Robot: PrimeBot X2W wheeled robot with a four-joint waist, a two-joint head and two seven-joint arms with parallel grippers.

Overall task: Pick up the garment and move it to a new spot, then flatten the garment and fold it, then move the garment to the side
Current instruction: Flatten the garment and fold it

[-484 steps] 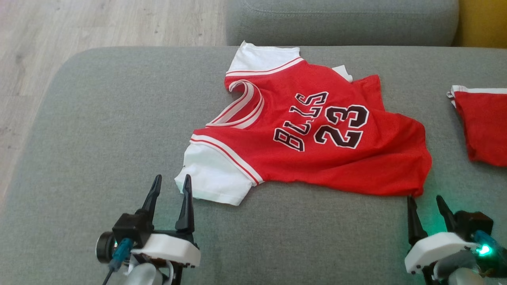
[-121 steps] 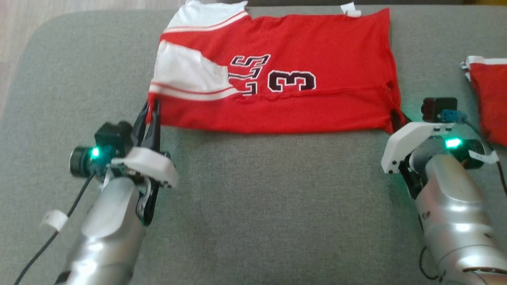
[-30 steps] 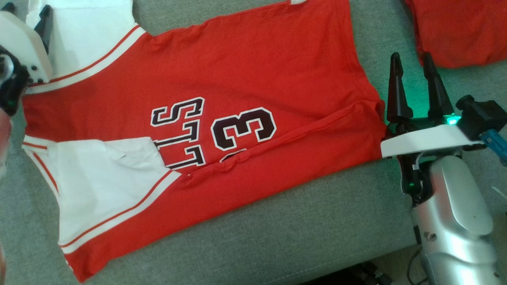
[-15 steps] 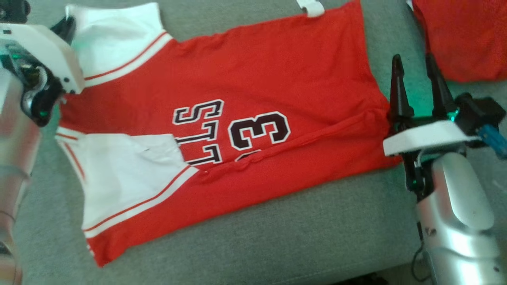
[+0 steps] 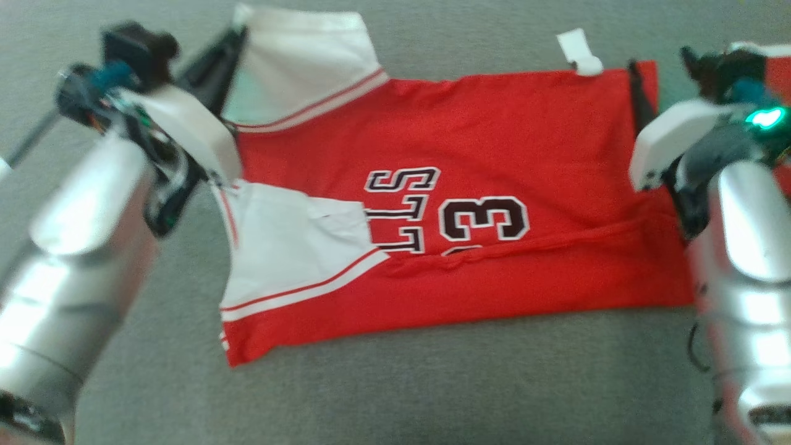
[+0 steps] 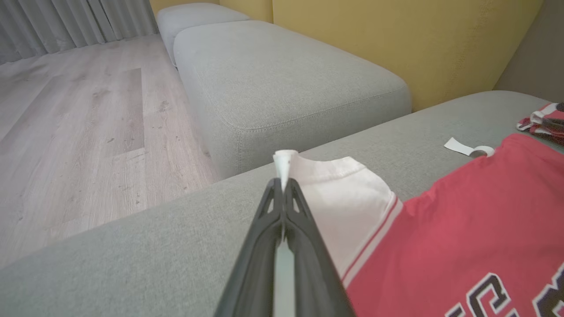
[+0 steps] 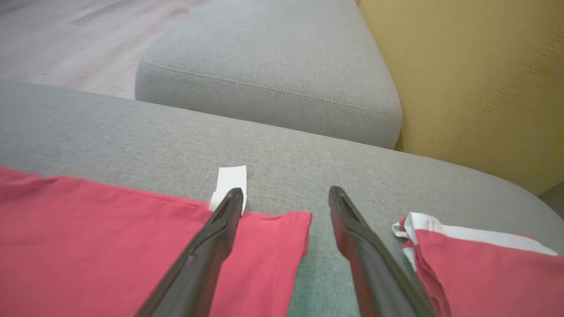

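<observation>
One red jersey [image 5: 494, 136] lies flat on the grey cushion [image 5: 432, 395], with the near sleeve [image 5: 290, 247] folded onto its chest. The left gripper [image 6: 282, 182] has its jaws pressed together, pinching the corner of the far sleeve [image 6: 343, 198]. The right gripper [image 7: 285, 193] has its jaws spread astride the jersey's far hem corner, beside a white tag [image 7: 231, 176]. Another red garment [image 7: 476, 268] lies near.

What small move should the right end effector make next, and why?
Probably close the right end effector: its jaws stand open astride the jersey's hem corner, while the left end effector is shut on the white sleeve, so both could fold together.
</observation>
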